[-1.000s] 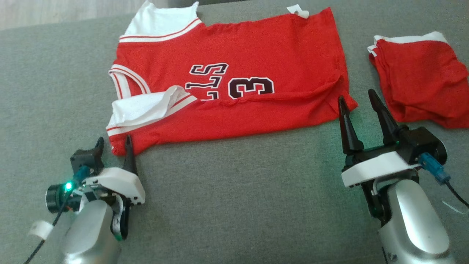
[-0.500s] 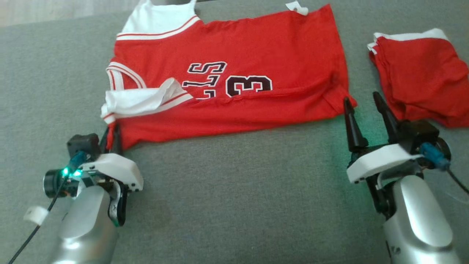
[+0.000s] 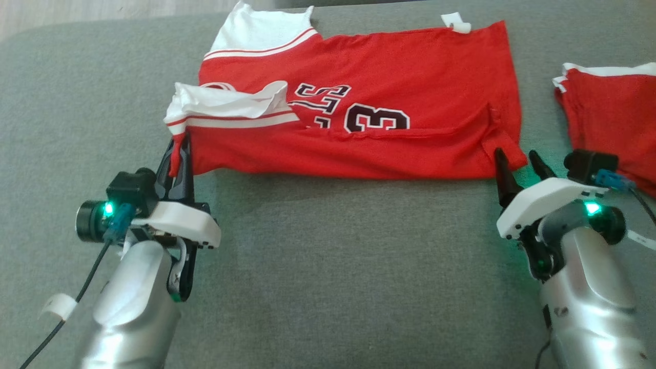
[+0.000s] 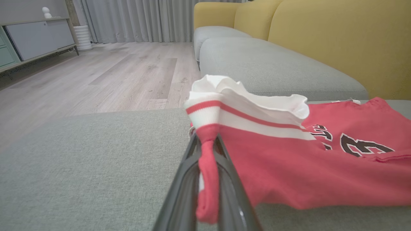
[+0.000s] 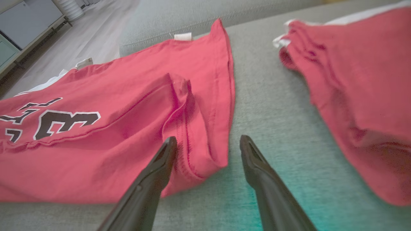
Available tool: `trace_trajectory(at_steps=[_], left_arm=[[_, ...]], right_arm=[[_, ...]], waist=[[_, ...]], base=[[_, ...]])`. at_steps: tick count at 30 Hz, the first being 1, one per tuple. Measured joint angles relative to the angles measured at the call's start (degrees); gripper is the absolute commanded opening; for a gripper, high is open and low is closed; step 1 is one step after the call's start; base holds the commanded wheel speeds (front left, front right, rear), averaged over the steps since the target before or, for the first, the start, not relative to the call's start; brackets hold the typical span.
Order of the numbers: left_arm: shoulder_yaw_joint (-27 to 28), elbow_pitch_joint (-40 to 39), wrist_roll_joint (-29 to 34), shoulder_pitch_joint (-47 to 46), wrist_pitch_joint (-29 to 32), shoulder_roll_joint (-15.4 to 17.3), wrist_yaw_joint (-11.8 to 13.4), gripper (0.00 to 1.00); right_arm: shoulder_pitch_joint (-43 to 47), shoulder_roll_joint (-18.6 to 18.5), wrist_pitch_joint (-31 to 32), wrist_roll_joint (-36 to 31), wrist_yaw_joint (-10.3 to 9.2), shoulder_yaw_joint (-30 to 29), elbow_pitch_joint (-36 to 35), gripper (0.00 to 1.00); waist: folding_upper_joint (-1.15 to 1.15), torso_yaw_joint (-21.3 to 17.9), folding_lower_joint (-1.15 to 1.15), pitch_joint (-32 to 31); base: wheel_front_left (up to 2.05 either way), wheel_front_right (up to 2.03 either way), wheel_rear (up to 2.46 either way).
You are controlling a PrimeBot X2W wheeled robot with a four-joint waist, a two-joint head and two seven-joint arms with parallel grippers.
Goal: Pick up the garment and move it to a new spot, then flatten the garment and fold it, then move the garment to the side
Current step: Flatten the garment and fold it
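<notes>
Now, folding, we pinch the red jersey (image 3: pixel 410 77) at its shoulder with our left gripper (image 3: pixel 178 154); our right gripper (image 3: pixel 515 155), spread wide, should next clamp the hem corner.

A grey sofa seat (image 4: pixel 273 70) with yellow backrests (image 4: pixel 337 38), pale wood floor (image 4: pixel 96 80), grey curtains (image 4: pixel 135 19), low cabinet (image 4: pixel 38 38).

We tag this a home living room: yellow-backed sofa (image 4: pixel 321 41), grey curtains (image 4: pixel 138 19), wood floor (image 4: pixel 122 73), low cabinet (image 4: pixel 35 38).
</notes>
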Motion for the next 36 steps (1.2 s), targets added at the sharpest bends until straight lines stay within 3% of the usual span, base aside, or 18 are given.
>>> trace_trajectory(at_steps=[8,9,10,16,24,30,36], left_arm=[[-0.81,-1.37,-0.01,0.04,0.12,0.03,0.0,0.0],[-0.81,-1.36,-0.01,0.07,0.4,0.05,0.02,0.0],[-0.81,-1.34,-0.01,0.12,0.56,0.11,0.03,0.0],[-0.77,-0.42,-0.03,0.99,1.02,1.09,0.56,0.0],[-0.75,0.24,-1.1,6.8,2.54,2.43,0.62,0.0],[-0.98,-2.26,-2.57,12.84,6.37,3.74,0.59,0.0],[-1.86,-8.5,-3.72,21.16,10.91,5.52,0.63,0.0]], right_arm=[[-5.41,-0.14,-1.26,3.43,0.0,2.66,9.13,1.0],[-6.12,-0.13,-1.87,3.0,0.0,3.31,10.02,0.72],[-6.76,-0.11,-2.54,2.43,0.0,3.87,10.81,0.02],[-7.48,-0.08,-6.95,-1.52,0.0,5.32,13.73,0.0],[-5.04,-0.05,-7.64,-1.77,0.0,7.01,13.26,0.0],[1.77,0.04,-3.39,-1.7,0.0,6.93,9.21,0.0],[9.46,-0.64,3.81,-0.05,0.0,6.78,0.75,0.0]], waist=[[0.0,1.61,0.0,0.78],[0.0,1.71,0.0,0.8],[0.0,1.75,0.0,0.77],[0.0,1.02,0.0,-0.51],[0.0,-0.81,-0.01,-5.06],[0.0,-1.94,-0.01,-9.51],[0.0,-2.84,-0.02,-13.32]], base=[[0.0,0.0,0.0],[0.0,0.0,0.0],[0.0,0.0,0.0],[0.0,0.0,0.0],[0.0,0.0,0.0],[0.0,0.0,0.0],[0.0,0.0,0.0]])
